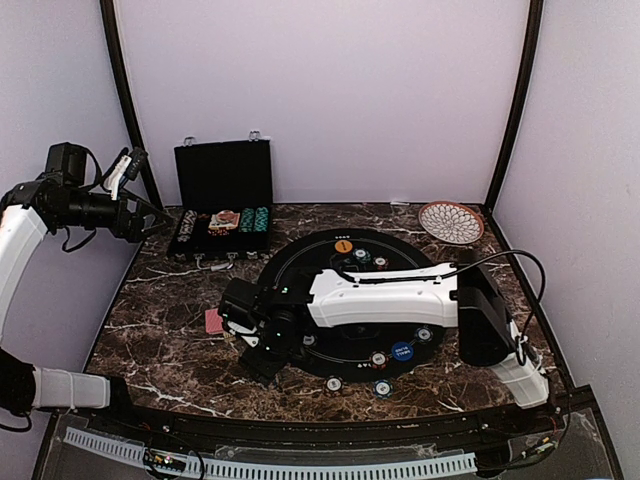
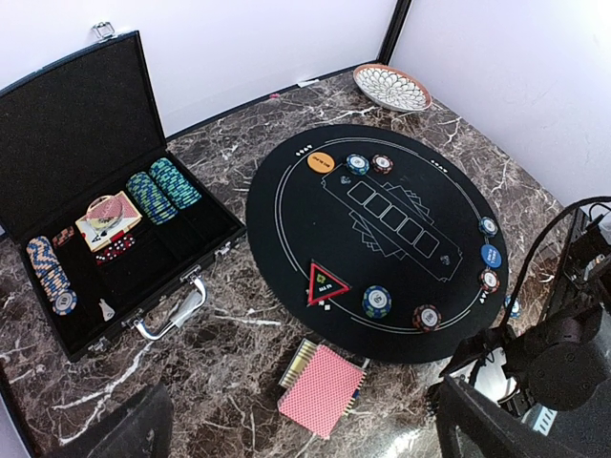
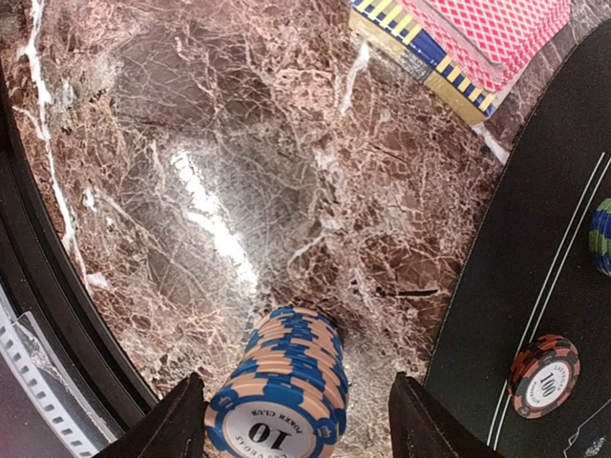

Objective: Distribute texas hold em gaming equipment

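A tall stack of blue-and-orange "10" poker chips (image 3: 286, 391) stands on the marble table beside the black mat (image 3: 535, 239). My right gripper (image 3: 298, 405) is open around the stack, with its left finger close to it and a gap on the right; it sits low at the mat's near-left edge (image 1: 262, 362). A deck of red-backed cards (image 2: 323, 389) lies on a striped box left of the mat. On the mat are a red triangle (image 2: 326, 282), an orange disc (image 2: 321, 159), a blue disc (image 2: 491, 256) and single chips (image 2: 376, 302). My left gripper (image 2: 304, 420) is open and empty, high above the table's left side (image 1: 155, 218).
An open black case (image 2: 95, 124) at the back left holds rows of chips, cards and dice. A patterned wicker plate (image 1: 451, 221) sits at the back right. The right arm (image 1: 390, 295) stretches across the mat. The table's front rail (image 3: 38, 315) runs close to the chip stack.
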`<state>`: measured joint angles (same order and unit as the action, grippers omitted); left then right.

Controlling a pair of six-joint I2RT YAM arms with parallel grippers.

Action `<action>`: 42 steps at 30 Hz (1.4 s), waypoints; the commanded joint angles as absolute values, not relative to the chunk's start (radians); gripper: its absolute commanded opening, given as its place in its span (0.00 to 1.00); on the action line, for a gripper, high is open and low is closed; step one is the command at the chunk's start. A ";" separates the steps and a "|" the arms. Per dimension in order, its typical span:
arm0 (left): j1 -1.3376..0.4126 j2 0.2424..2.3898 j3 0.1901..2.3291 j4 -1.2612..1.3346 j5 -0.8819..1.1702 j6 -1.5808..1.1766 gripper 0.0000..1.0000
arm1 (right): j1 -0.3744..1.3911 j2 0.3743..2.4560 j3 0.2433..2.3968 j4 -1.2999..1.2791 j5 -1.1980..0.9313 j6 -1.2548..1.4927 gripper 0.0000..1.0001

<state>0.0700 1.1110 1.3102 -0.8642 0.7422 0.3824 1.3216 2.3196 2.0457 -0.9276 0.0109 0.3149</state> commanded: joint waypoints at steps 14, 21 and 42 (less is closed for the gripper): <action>0.073 1.081 1.304 -0.892 0.751 0.404 0.99 | 1.336 2.321 2.059 -0.925 0.008 0.324 0.41; 0.073 1.081 1.303 -0.893 0.743 0.404 0.99 | 1.336 2.295 2.084 -0.951 0.009 0.323 0.39; 0.074 1.080 1.312 -0.897 0.747 0.403 0.99 | 1.339 2.299 2.106 -0.966 -0.023 0.322 0.55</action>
<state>0.0700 1.1000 1.3098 -0.8711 0.7403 0.3897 1.3235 2.3302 2.0811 -0.9539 -0.0090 0.3225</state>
